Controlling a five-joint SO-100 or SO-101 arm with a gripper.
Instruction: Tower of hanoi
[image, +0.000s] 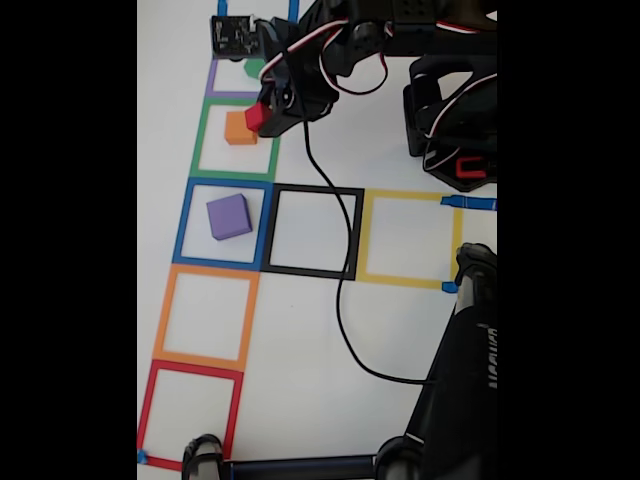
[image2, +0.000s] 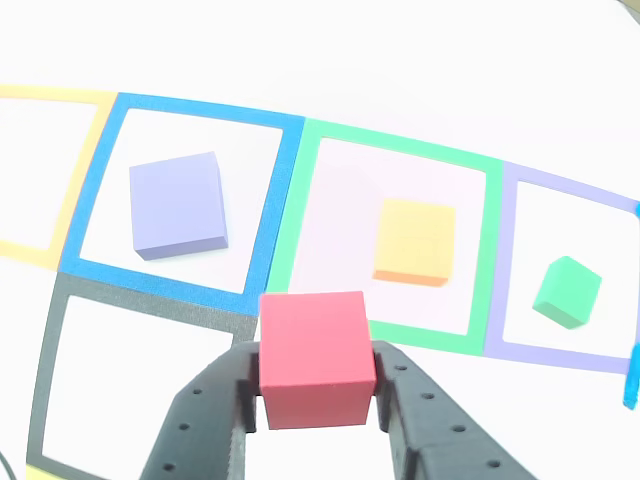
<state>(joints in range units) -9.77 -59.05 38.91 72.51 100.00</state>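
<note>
Red cube (image2: 316, 355): matte, square-edged, clamped between the black pincer (image2: 318, 392) fingers.
Arm: reached over the green tape square (image: 199, 140), seemingly raised off the desk (image: 400, 330).

Occupied squares: purple cube (image: 229, 216) in the blue outline (image: 222, 224); orange cube (image: 240, 128) in the green outline (image: 236, 140); green cube (image2: 567, 291) in the lilac outline (image2: 565, 275).

Free squares on the counter (image: 300, 330): black outline (image: 312, 231), yellow outline (image: 408, 238), orange outline (image: 204, 315), red outline (image: 190, 412).

Obstructions: a black cable (image: 340, 290) crosses the black outline; a camera stand (image: 460, 380) fills the lower right of the fixed view; fingers (image2: 215, 400) with red cube (image2: 317, 357) sit just beside the orange cube.
</note>
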